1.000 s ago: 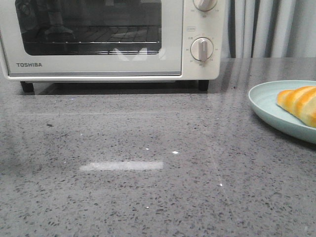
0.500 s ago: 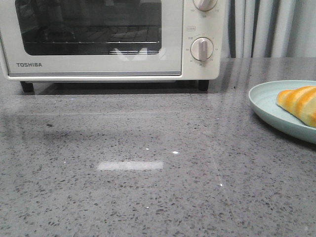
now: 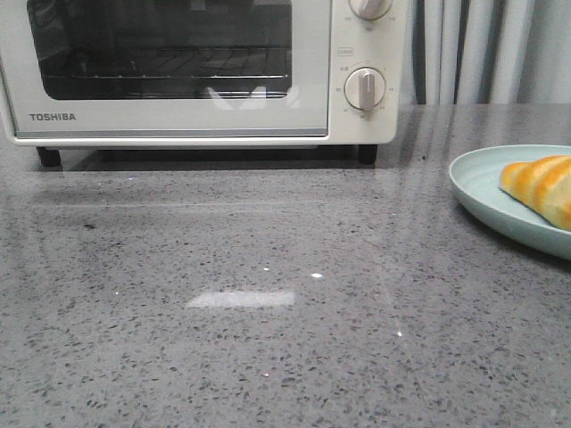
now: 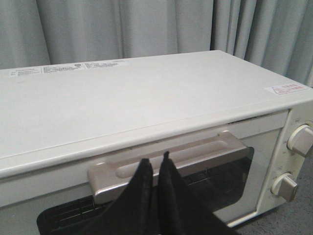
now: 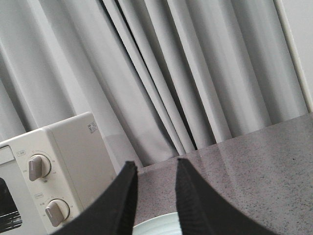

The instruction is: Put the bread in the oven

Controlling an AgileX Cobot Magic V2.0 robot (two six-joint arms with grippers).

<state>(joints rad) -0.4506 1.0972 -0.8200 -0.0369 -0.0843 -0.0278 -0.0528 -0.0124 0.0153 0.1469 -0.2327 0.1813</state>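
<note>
The oven (image 3: 196, 71) is seen at 11 o'clock in the front view, standing on its black feet at the back of the grey speckled countertop (image 3: 268, 303). Its glass-windowed door (image 3: 169, 67) is shut, and the wire rack (image 3: 169, 80) is visible through the glass. 2 round dials (image 3: 365, 89) are set one above the other on its right panel. The bread (image 3: 542, 189) is found at 3 o'clock, lying on a pale blue-green plate (image 3: 482, 183) at the right edge of the countertop, well apart from the oven; only part of the roll is inside the picture. Grey curtains (image 3: 482, 49) hang behind the countertop.

In the left wrist view, the left gripper (image 4: 155, 159) is held just in front of the metal door handle (image 4: 171, 161), near its middle. Its black fingers are drawn nearly together, with a thin slit between them, and nothing is held; whether the tips touch the handle cannot be told.

In the right wrist view, the right gripper (image 5: 155, 169) is shown with its fingers parted by a clear gap and nothing between them. The plate's rim is glimpsed below it, and the oven's dial side lies at 8 o'clock.
</note>
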